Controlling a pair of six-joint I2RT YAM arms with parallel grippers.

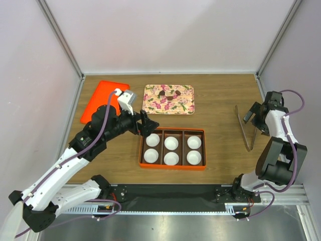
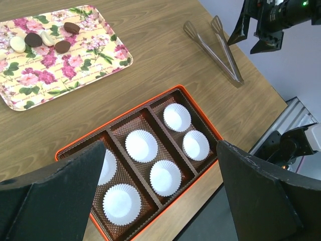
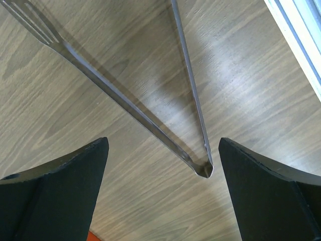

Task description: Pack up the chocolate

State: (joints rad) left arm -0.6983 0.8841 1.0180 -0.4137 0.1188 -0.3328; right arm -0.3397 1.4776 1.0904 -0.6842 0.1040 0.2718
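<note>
The chocolate (image 1: 170, 95) is a few small dark-brown lumps lying on a floral tray (image 1: 185, 106) at the back middle. In the left wrist view the dark lumps (image 2: 62, 46) lie beside pale pieces on the tray (image 2: 95, 60). An orange box (image 1: 173, 130) holds several empty white paper cups (image 1: 171, 143). My left gripper (image 1: 148, 125) is open and empty, hovering over the box's left end (image 2: 160, 150). My right gripper (image 1: 254, 116) is open and empty above metal tongs (image 1: 243, 128), whose hinge end lies between the fingers (image 3: 163, 143).
An orange lid (image 1: 103, 100) lies at the back left. The tongs (image 3: 125, 104) lie flat on the wood at the right, also seen in the left wrist view (image 2: 235, 78). The box's rim (image 2: 199, 111) is near the table's front edge.
</note>
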